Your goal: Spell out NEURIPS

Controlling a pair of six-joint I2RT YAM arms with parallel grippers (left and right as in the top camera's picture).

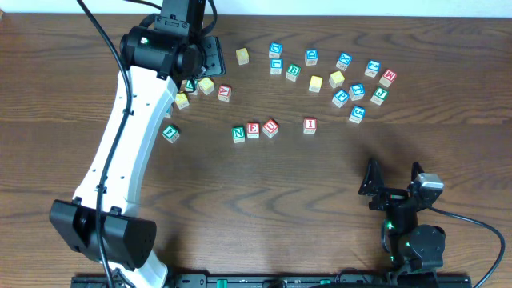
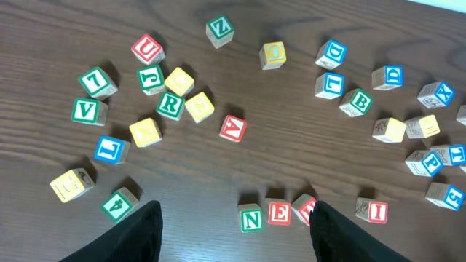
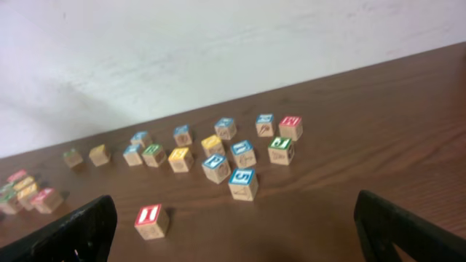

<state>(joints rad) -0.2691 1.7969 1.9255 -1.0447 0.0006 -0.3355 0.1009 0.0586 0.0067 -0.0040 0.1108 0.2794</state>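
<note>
The N cube (image 1: pixel 238 134), E cube (image 1: pixel 253 130) and U cube (image 1: pixel 270 127) sit side by side. The I cube (image 1: pixel 310 125) sits alone, further right of the N cube. The R cube (image 2: pixel 170 105) lies left of it, among other cubes. The left gripper (image 2: pixel 234 209) is partly open and the right gripper (image 1: pixel 394 178) has its jaws wide apart.

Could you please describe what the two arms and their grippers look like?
The left arm has a long white link between black joints, a green light and black cables. The right arm is black with green lights and a looping cable. The left fingers and right fingers are black.
</note>
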